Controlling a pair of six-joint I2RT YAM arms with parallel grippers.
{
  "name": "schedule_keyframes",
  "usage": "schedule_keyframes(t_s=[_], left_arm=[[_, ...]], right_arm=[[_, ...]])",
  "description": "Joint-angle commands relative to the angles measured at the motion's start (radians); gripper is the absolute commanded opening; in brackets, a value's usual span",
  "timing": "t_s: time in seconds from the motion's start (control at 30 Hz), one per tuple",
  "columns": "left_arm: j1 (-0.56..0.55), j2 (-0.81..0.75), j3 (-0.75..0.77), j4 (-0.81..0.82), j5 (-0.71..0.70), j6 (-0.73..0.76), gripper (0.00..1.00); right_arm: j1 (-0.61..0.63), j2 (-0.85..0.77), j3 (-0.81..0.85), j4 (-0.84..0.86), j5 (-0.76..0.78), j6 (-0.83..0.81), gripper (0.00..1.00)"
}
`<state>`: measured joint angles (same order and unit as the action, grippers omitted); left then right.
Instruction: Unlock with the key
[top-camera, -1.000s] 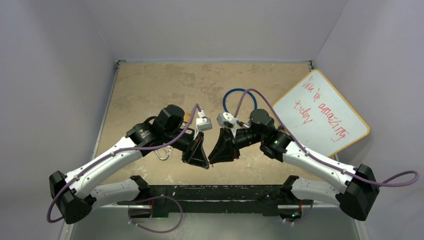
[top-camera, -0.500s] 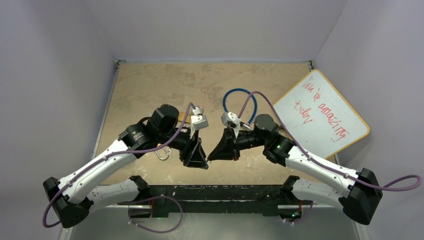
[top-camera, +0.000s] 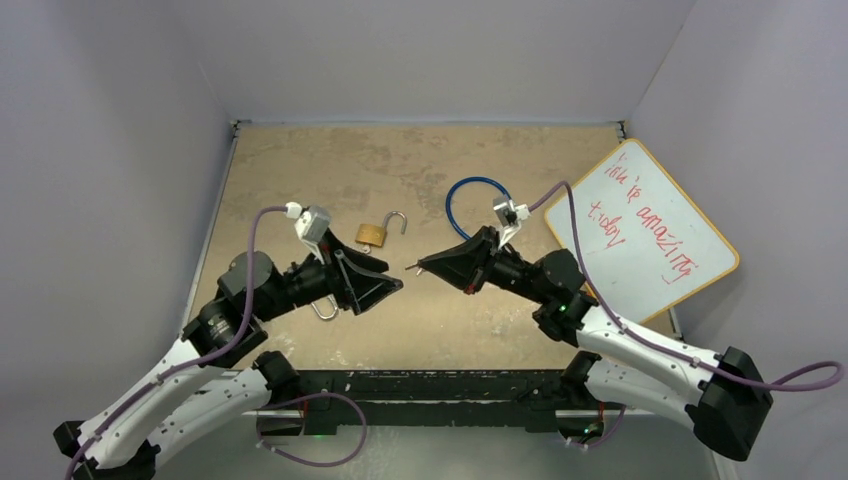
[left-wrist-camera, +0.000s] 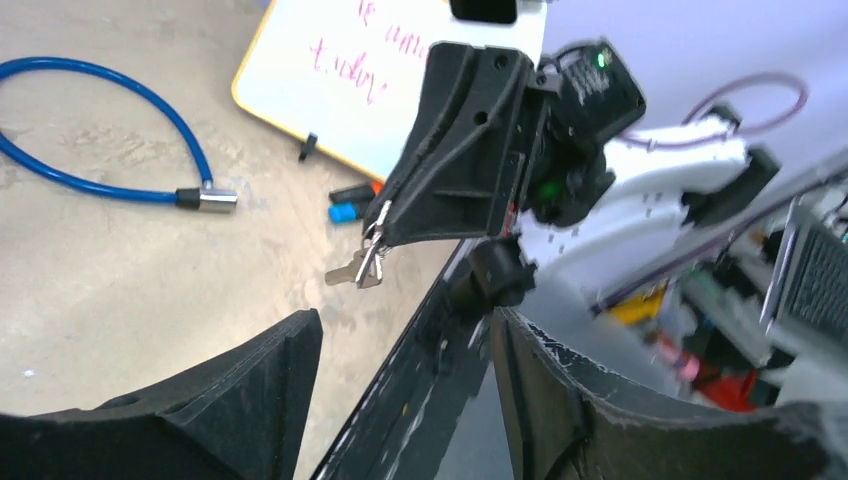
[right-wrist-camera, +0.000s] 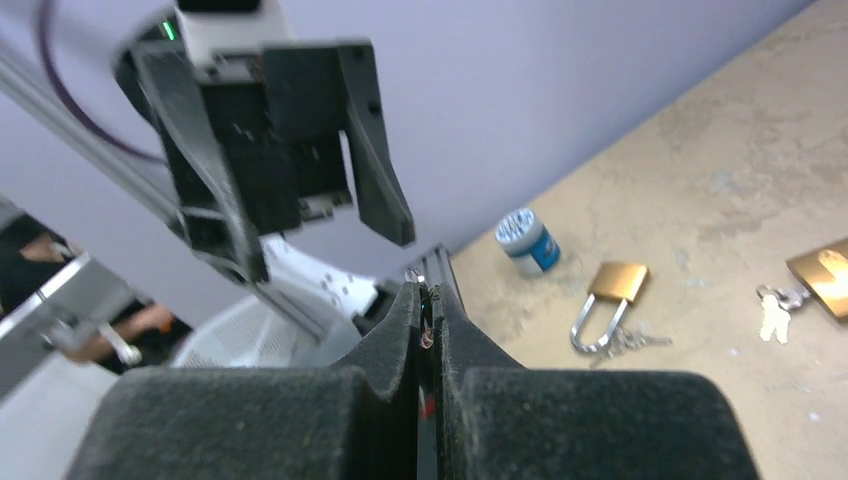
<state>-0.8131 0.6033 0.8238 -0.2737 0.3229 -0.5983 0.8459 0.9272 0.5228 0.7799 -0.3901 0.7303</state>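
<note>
A bunch of keys (left-wrist-camera: 358, 268) dangles from the tip of my right gripper (top-camera: 414, 266), which is shut on the key ring (right-wrist-camera: 425, 292) above the table's middle. My left gripper (top-camera: 388, 286) faces it a short way to the left, open and empty, its fingers (left-wrist-camera: 270, 380) spread wide. A brass padlock (top-camera: 371, 236) lies on the table just beyond both grippers, its shackle (top-camera: 398, 220) swung open. That padlock shows at the right edge of the right wrist view (right-wrist-camera: 825, 272), with a loose key (right-wrist-camera: 773, 308) beside it.
A second brass padlock (right-wrist-camera: 617, 282) with keys lies under the left arm, its shackle (top-camera: 324, 310) showing. A blue cable lock (top-camera: 478, 200) lies behind the right gripper. A whiteboard (top-camera: 640, 225) leans at the right. A small blue-and-white jar (right-wrist-camera: 527, 240) and markers (left-wrist-camera: 350, 200) sit nearby.
My left gripper opened and rose. The right gripper shut on the key ring and swung up, pointing left. The two grippers, close together before, are still so.
</note>
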Motion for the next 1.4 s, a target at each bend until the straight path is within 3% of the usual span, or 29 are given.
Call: schedule_keyframes(t_s=[0.0, 0.23, 0.43, 0.7, 0.73, 0.87, 0.9, 1.0, 1.03, 1.2, 1.37], left_arm=[[0.002, -0.032, -0.116, 0.325, -0.152, -0.258, 0.62], [0.002, 0.042, -0.114, 0.400, -0.169, -0.316, 0.47], [0.001, 0.055, -0.116, 0.433, -0.160, -0.295, 0.26], [0.002, 0.061, -0.119, 0.428, -0.138, -0.275, 0.07], [0.002, 0.063, -0.117, 0.428, -0.137, -0.268, 0.00], [0.002, 0.053, -0.109, 0.404, -0.157, -0.218, 0.00], [0.002, 0.048, -0.102, 0.391, -0.162, -0.200, 0.00], [0.002, 0.045, -0.051, 0.311, -0.165, -0.113, 0.00], [0.002, 0.052, -0.024, 0.265, -0.154, -0.076, 0.00], [0.001, 0.129, 0.148, -0.054, -0.060, 0.099, 0.00], [0.001, 0.174, 0.242, -0.221, 0.087, 0.226, 0.00]], right_arm=[[0.005, 0.041, -0.003, 0.280, 0.121, 0.208, 0.00], [0.007, 0.120, 0.033, 0.310, 0.113, 0.318, 0.00], [0.007, 0.136, 0.009, 0.339, 0.135, 0.375, 0.00], [0.007, 0.126, 0.005, 0.317, 0.157, 0.393, 0.00], [0.007, 0.126, 0.004, 0.318, 0.158, 0.395, 0.00], [0.006, 0.118, 0.001, 0.316, 0.155, 0.381, 0.00], [0.007, 0.115, 0.003, 0.299, 0.148, 0.371, 0.02], [0.004, 0.072, 0.020, 0.168, 0.147, 0.310, 0.49], [0.003, 0.054, 0.036, 0.095, 0.161, 0.262, 0.57], [0.002, -0.020, 0.112, -0.103, 0.097, 0.081, 0.61], [0.002, -0.030, 0.198, -0.270, -0.012, -0.088, 0.62]])
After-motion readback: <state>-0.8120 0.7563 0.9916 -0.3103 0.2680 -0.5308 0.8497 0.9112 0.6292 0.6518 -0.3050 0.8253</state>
